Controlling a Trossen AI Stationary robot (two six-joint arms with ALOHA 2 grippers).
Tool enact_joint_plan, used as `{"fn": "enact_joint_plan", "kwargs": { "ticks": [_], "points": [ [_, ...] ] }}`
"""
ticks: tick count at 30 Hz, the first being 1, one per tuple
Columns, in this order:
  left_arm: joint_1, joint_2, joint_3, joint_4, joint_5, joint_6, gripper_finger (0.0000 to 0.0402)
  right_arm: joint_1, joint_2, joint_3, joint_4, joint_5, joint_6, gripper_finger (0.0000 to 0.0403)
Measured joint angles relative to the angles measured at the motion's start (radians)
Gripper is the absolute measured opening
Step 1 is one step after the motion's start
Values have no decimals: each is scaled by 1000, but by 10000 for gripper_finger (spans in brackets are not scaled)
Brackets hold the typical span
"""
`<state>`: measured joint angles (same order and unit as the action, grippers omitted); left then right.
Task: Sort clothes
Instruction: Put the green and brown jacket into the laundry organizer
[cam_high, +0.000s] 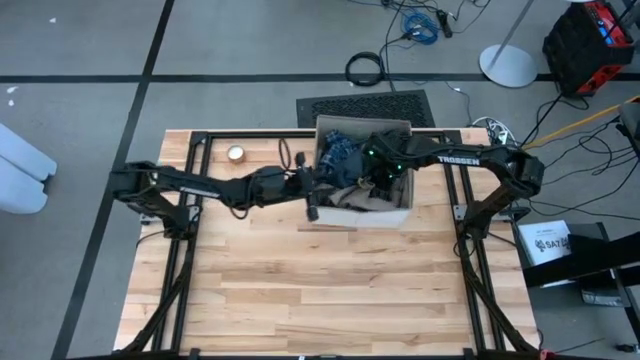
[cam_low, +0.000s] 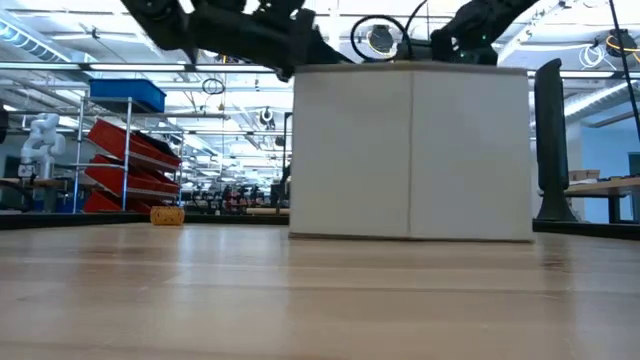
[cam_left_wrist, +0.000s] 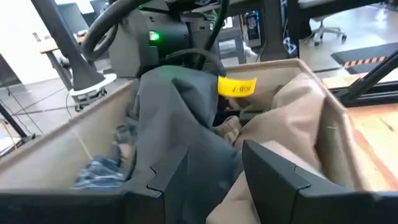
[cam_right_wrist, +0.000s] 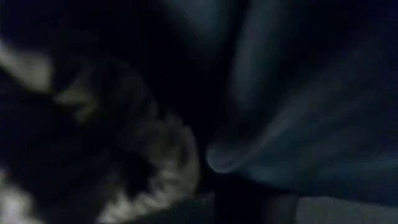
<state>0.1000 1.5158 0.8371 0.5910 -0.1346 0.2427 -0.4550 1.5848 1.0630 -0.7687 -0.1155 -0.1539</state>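
Soft clothes heaped in the fabric box (cam_high: 405, 215) at the bench's (cam_high: 330, 300) 12 o'clock
Dark grey-green garment (cam_left_wrist: 180, 124) is limp and light; left claw (cam_left_wrist: 217, 180) is part open at its fold, right claw (cam_high: 378, 160) pressed together, buried; grab bunched cloth

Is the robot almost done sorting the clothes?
Not yet. No garment lies out on the table; all are in the box. Both grippers reach inside: the right gripper is shut down among the clothes, and the left gripper sits at the grey-green garment. All the sorting remains.
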Motion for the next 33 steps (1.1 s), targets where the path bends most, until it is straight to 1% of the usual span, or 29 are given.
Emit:
{"fn": "enact_joint_plan", "kwargs": {
  "ticks": [3,7,9,13,18,21,24,26,28,33],
  "points": [
    [0,40,38,-5,-4,0,160,-21,3,-14,69,65,-92,0],
    [-1,50,62,-14,-25,0,160,-38,30,-2,169,71,-188,0],
    [-1,46,64,-15,-49,4,160,-40,66,20,179,74,-198,0],
    [-1,23,64,-38,-110,36,160,-44,136,58,151,27,-133,0],
    [-11,-9,63,-60,-160,56,160,-42,152,103,112,3,20,0],
    [-21,-41,63,-65,-168,56,160,-42,149,171,73,-8,92,0],
    [-33,-80,63,-81,-169,58,160,-41,153,263,-34,-16,126,1],
    [-41,-107,63,-92,-171,58,160,-36,152,326,-100,-13,132,11],
    [-48,-131,63,-109,-176,58,160,-27,152,379,-139,-8,138,30],
    [-61,-168,63,-121,-189,58,160,2,150,504,-282,-7,137,99]
  ]
}}
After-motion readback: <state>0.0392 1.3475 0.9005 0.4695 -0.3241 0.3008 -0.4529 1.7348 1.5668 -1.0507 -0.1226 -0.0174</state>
